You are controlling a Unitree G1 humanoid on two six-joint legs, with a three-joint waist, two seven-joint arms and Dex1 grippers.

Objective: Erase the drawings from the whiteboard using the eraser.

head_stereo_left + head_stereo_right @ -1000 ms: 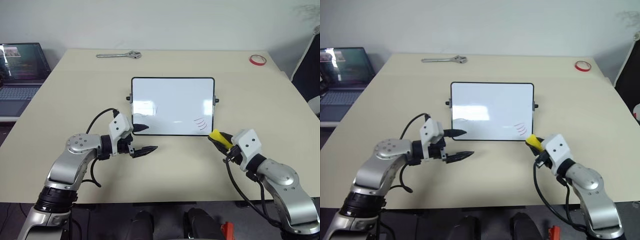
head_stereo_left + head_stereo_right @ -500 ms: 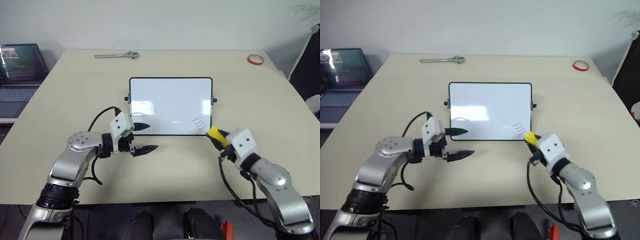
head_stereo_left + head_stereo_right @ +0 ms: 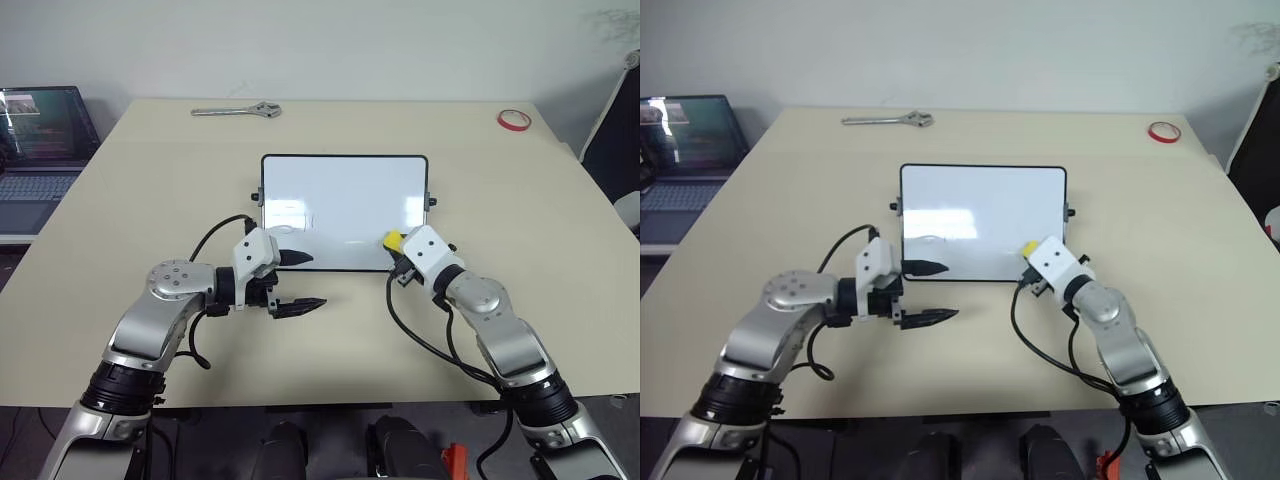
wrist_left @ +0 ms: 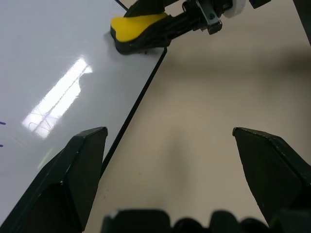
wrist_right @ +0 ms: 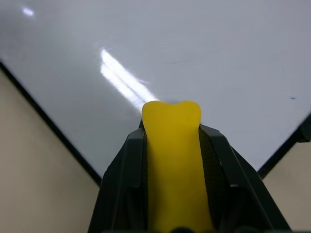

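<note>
The whiteboard (image 3: 345, 190) stands in the middle of the table. A faint dark sketch (image 3: 290, 215) shows near its lower left. My right gripper (image 3: 400, 248) is shut on the yellow eraser (image 3: 393, 241). It presses the eraser's tip onto the board's lower right area, just inside the black frame. The left wrist view also catches the eraser (image 4: 138, 25) on the glossy surface. My left gripper (image 3: 316, 280) is open at the board's lower left corner. One of its fingers lies in front of the board, the other over the table, with nothing between them.
A metal wrench (image 3: 237, 110) lies at the table's far edge and a red tape ring (image 3: 514, 119) at the far right corner. A laptop (image 3: 40, 140) stands on a lower surface to the left. A dark chair (image 3: 615, 120) is off the table's right side.
My right gripper carried the eraser forward and left, from the table beside the board's lower right corner onto the board, covering the red strokes. The left gripper stayed about where it was.
</note>
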